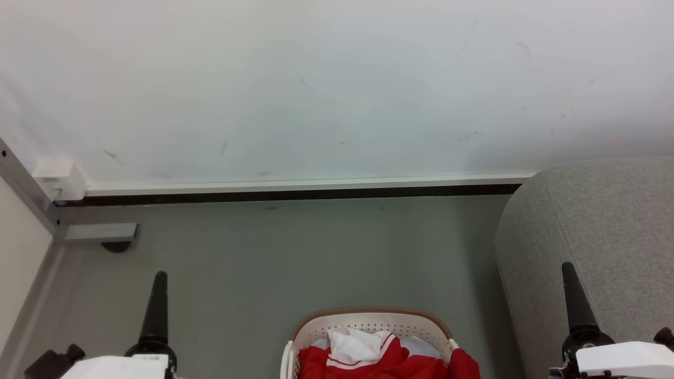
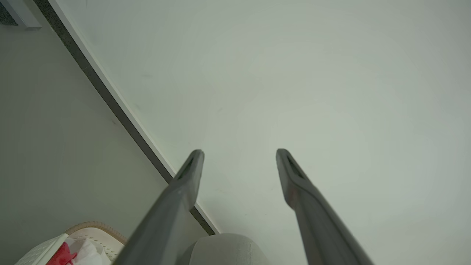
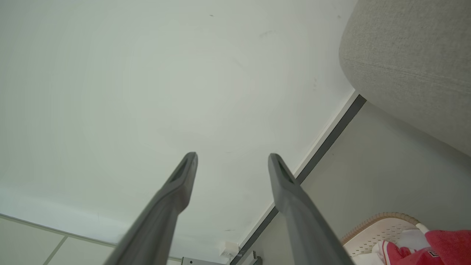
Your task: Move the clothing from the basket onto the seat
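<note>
The cream basket (image 1: 368, 317) with a brown rim stands on the floor at the bottom centre. Inside it lies the red clothing (image 1: 387, 363) with a white collar, over white cloth. The grey seat (image 1: 605, 237) rises just right of the basket. My left gripper (image 2: 239, 151) is open and empty, pointing at the wall; its dark finger (image 1: 157, 305) shows well left of the basket. My right gripper (image 3: 232, 155) is also open and empty, and its finger (image 1: 576, 302) stands in front of the seat. The right wrist view catches the basket (image 3: 382, 228), the clothing (image 3: 449, 243) and the seat (image 3: 412, 59).
A white wall with a dark baseboard (image 1: 295, 193) runs across behind the basket. A small white box (image 1: 59, 179) and a grey metal bracket (image 1: 102, 231) sit at the left corner. Grey floor (image 1: 295, 252) stretches between the wall and the basket.
</note>
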You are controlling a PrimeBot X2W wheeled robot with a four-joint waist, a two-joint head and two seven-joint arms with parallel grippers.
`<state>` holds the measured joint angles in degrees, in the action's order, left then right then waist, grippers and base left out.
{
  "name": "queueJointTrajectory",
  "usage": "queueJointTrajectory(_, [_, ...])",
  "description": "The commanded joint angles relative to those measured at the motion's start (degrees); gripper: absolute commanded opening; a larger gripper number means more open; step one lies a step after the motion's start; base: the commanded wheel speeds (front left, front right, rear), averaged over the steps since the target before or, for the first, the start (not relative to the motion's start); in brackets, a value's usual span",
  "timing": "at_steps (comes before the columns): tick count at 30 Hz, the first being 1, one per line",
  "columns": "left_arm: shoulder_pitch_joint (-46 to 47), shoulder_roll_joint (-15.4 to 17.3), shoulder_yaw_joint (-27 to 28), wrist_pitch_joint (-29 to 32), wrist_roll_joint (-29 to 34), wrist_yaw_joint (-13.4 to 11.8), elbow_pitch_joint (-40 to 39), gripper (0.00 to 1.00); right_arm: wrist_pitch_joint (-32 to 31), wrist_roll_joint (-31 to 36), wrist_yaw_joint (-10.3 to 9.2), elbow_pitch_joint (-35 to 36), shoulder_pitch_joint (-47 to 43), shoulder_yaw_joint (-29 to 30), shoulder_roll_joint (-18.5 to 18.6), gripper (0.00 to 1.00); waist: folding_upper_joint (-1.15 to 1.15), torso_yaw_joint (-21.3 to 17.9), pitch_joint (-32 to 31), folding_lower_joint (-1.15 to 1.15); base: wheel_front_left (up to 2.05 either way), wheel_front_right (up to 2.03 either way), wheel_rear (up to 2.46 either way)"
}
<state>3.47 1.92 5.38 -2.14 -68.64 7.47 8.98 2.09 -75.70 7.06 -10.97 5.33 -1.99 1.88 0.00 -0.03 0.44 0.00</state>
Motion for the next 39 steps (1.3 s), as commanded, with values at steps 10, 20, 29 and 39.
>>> queueJointTrajectory(10, [-0.5,0.67,-0.52,-2.22,14.14,0.01,-3.63,1.0,2.32,12.25,0.32,2.2,1.44,-0.58,0.65,1.0,0.0,-0.08,-0.08,0.0,0.0,0.0,0.0])
queueJointTrajectory(20, [-1.52,0.75,-1.83,-4.1,27.87,-0.64,-5.58,1.0,4.11,26.97,0.36,2.59,1.53,-1.8,0.76,1.0,0.0,-0.32,-0.34,0.0,0.0,0.0,0.0])
queueJointTrajectory(29, [-2.32,1.23,-3.5,-5.57,38.14,-2.66,-5.09,1.0,5.64,39.2,0.4,0.98,1.75,-4.0,1.27,1.0,0.0,-0.54,-0.46,0.0,0.0,0.0,0.0])
queueJointTrajectory(39, [-2.84,2.14,-5.53,-7.13,45.11,-4.99,-3.22,1.0,7.14,49.06,0.41,-3.14,2.14,-5.01,1.34,1.0,0.0,-0.59,-0.43,0.0,0.0,0.0,0.0])
